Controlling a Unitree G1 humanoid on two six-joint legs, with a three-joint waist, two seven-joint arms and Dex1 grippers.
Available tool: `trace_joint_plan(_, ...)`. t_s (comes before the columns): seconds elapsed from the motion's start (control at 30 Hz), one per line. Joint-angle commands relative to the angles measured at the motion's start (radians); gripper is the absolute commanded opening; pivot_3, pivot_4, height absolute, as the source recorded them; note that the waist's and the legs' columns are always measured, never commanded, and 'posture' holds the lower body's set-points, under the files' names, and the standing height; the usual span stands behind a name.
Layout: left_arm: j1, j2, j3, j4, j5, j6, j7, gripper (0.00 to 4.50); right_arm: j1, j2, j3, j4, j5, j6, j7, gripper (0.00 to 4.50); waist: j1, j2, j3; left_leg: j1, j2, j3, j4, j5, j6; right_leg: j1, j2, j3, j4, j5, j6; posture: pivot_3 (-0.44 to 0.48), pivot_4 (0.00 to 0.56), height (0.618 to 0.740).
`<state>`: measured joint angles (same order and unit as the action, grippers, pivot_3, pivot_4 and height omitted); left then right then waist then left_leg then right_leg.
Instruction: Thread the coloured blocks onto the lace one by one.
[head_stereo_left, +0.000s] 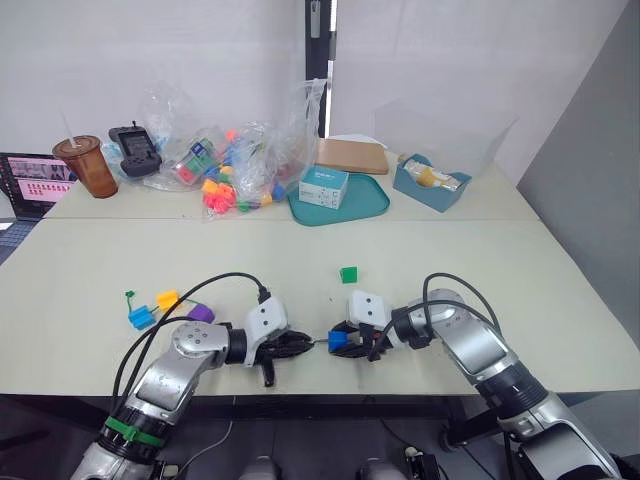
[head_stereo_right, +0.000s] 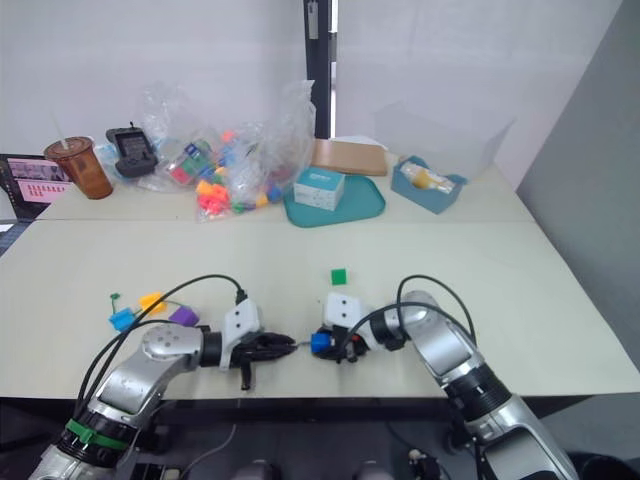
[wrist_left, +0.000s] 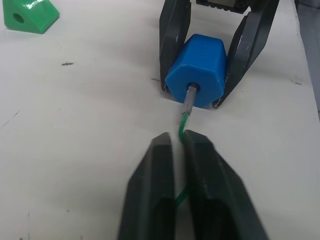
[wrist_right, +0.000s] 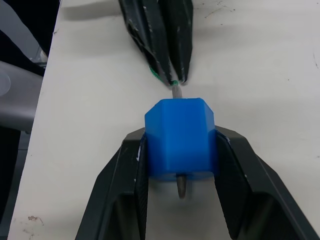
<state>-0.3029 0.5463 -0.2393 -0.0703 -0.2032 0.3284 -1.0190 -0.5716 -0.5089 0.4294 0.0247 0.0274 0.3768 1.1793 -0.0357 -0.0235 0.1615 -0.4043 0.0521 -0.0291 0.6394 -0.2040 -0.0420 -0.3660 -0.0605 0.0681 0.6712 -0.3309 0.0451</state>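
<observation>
Right gripper (wrist_right: 180, 165) clamped on small dark blue plastic cube (wrist_right: 181, 137), near table's front edge. Left gripper (wrist_left: 178, 145) pinched shut on thin green cord (wrist_left: 182, 125) just behind stiff dark tip (wrist_right: 181, 186), tip thru cube's hole, poking out far side. Green block (head_stereo_left: 348, 274) lying just beyond, apart.

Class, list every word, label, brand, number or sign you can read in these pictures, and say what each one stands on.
No text can be read for certain.
Light blue box on the teal tray: dark print, too small to read.
Screen at the table's far left: rows of pictures and text, too blurred.
Black handheld device: screen marks unreadable.
Dark blue block, green block: no marks.
</observation>
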Motion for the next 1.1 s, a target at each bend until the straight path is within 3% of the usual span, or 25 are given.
trace_joint_plan(0.03,-0.018,-0.022,-0.029,0.025,0.016,-0.028,-0.004,0.04,0.007,-0.006,0.035,0.036,-0.034,0.007,-0.006,1.3,0.0,0.0,0.0,0.0,0.0,0.0,0.0,0.0,0.0,0.0,0.0,0.0,0.0,0.0,0.0,0.0,0.15,0.74)
trace_joint_plan(0.57,-0.076,-0.064,-0.039,0.058,0.028,-0.048,-0.012,0.04,-0.012,0.024,0.05,0.063,-0.052,-0.004,-0.017,1.3,-0.001,0.0,0.0,0.0,0.0,0.0,0.0,0.0,0.0,0.0,0.0,0.0,0.0,0.0,0.0,0.0,0.15,0.74)
trace_joint_plan(0.77,-0.068,-0.039,0.02,0.028,-0.011,0.001,-0.013,0.04,-0.011,0.033,0.054,0.061,-0.051,-0.003,-0.018,1.3,-0.006,0.0,0.0,0.0,0.0,0.0,0.0,0.0,0.0,0.0,0.0,0.0,0.001,0.0,0.0,0.0,0.15,0.74)
trace_joint_plan(0.8,-0.066,-0.03,0.026,0.021,-0.018,0.008,-0.021,0.59,-0.011,0.033,0.054,0.061,-0.051,-0.002,-0.019,1.3,-0.007,0.0,0.0,0.0,0.0,0.0,0.0,0.0,0.0,0.0,0.0,0.0,0.001,0.0,0.0,0.0,0.15,0.74)
trace_joint_plan(0.9,-0.059,-0.002,0.031,0.008,-0.014,0.013,-0.027,1.48,-0.012,0.035,0.049,0.06,-0.049,-0.002,-0.025,1.3,-0.008,0.0,0.0,0.0,0.0,0.0,0.0,0.0,0.0,-0.001,0.0,0.0,0.001,0.0,0.0,0.0,0.15,0.74)
trace_joint_plan(0.93,-0.056,0.002,0.034,0.004,-0.013,0.014,-0.022,1.85,-0.01,0.035,0.047,0.058,-0.047,0.0,-0.026,2.33,-0.008,0.0,0.0,0.0,0.0,0.0,0.0,0.0,0.0,-0.001,0.0,0.0,0.001,0.0,0.0,0.0,0.15,0.74)
trace_joint_plan(1.1,-0.036,0.037,0.032,-0.027,-0.018,0.026,-0.039,3.5,-0.007,0.03,0.018,0.011,-0.011,0.042,-0.027,3.98,-0.005,0.0,0.0,-0.001,0.0,0.0,0.0,0.0,0.0,-0.002,0.0,0.0,0.0,0.0,0.0,0.0,0.15,0.74)
